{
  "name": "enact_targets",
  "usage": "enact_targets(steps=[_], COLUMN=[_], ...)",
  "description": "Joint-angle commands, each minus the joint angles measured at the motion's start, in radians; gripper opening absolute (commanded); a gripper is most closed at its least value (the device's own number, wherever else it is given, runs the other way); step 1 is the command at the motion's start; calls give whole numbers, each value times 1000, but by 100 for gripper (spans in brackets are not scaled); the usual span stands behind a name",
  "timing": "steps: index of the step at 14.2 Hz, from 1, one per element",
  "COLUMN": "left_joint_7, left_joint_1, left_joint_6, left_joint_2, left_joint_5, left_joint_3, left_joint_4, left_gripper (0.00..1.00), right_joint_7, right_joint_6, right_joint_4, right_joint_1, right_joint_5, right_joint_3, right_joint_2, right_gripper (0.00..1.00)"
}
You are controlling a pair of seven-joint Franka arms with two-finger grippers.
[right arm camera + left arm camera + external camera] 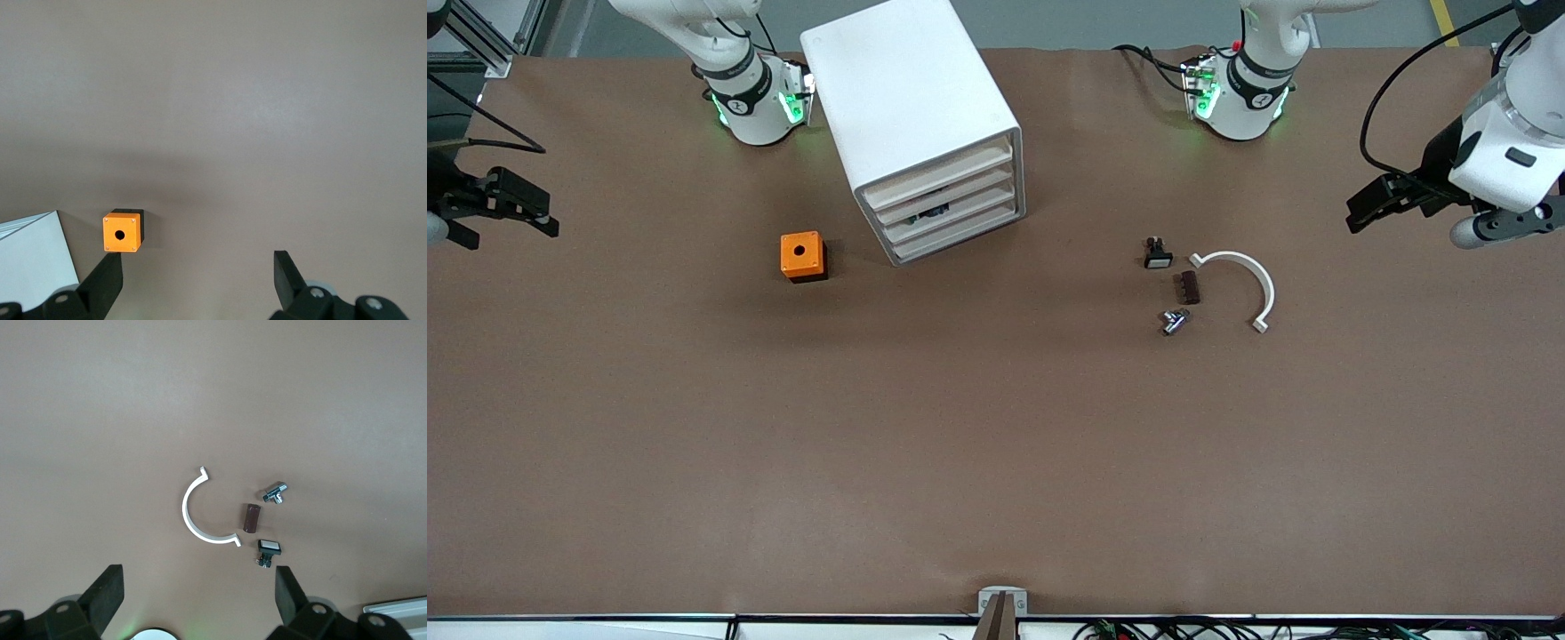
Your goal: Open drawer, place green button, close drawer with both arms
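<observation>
Though partly seen elsewhere, cabinet's (925, 124) drawers (947, 200) fully in front view only.

A brown worktop (783, 444) fills the scene, evenly lit. Grey floor (1138, 22) shows along its upper edge, with a yellow line (1443, 20) and cables (1183, 629).

Something dark is being glimpsed inside a drawer (951, 211) of the cabinet (911, 116) — too small to be identified.

We see the boxy white plastic cabinet (911, 107) between the arms' bases, the orange cube with a hole (802, 256) beside it, toward the right arm's end; the white curved plastic clip (1240, 280) lies toward the left arm's end.
</observation>
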Motion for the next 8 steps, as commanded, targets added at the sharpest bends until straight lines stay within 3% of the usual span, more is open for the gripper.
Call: enact_targets(steps=[1,8], left_joint_7=[31,58], left_joint_1=[15,17], left_joint_6=[9,-8], left_joint_2=[-59,-56], left_joint_5=[20,20], left_joint_3=[-13,-18], left_joint_4=[-36,-9], left_gripper=[100,100], right_joint_7=[-14,91], right_joint_6=[-12,-10], right_joint_4=[0,0], right_joint_1=[0,-6], right_joint_5=[-8,2], right_joint_3=[-5,-10], right_joint_2=[-19,-22], right_gripper=[100,100])
